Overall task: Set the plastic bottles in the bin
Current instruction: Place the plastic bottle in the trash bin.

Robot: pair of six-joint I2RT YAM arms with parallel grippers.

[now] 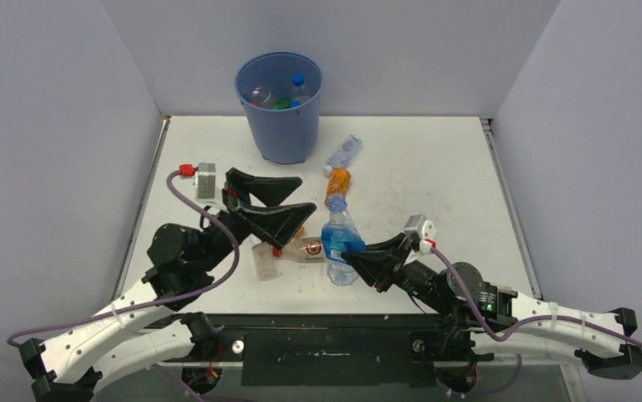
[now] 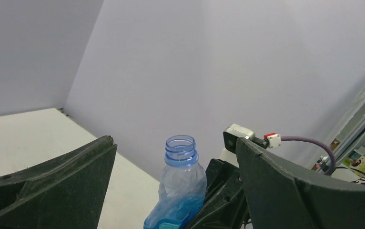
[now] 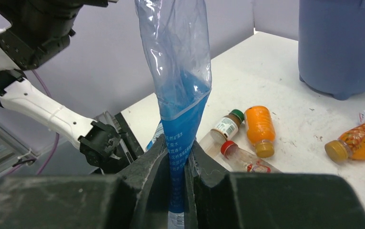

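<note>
The white worktop [image 1: 443, 167] is partly covered by the two arms along the bottom of the top view. The blue bin [image 1: 282, 134] is parked at upper middle, against the back wall. A few bottles can already be seen inside it: a clear one, something green, and one with a blue cap.

The left fingers [image 1: 280, 216] are spread wide apart at centre-left with nothing gripped. In the left wrist view the open neck of the blue bottle [image 2: 183, 181] is framed in the gap between them, not touched.

The right fingers [image 3: 147, 176] are clamped tight on that same blue bottle, low on its blue label, and it's squashed flat there. It's held just right of centre in the top view, well short of the bin.

The rest are lying on the worktop:
- a clear bottle [image 1: 344, 152] is found just right of the bin's base
- an orange bottle [image 1: 337, 186] is just below that
- a red-capped bottle [image 1: 301, 249] is tucked under the left fingers
- a small green-capped bottle [image 3: 227, 126] is seen in the right wrist view
</note>
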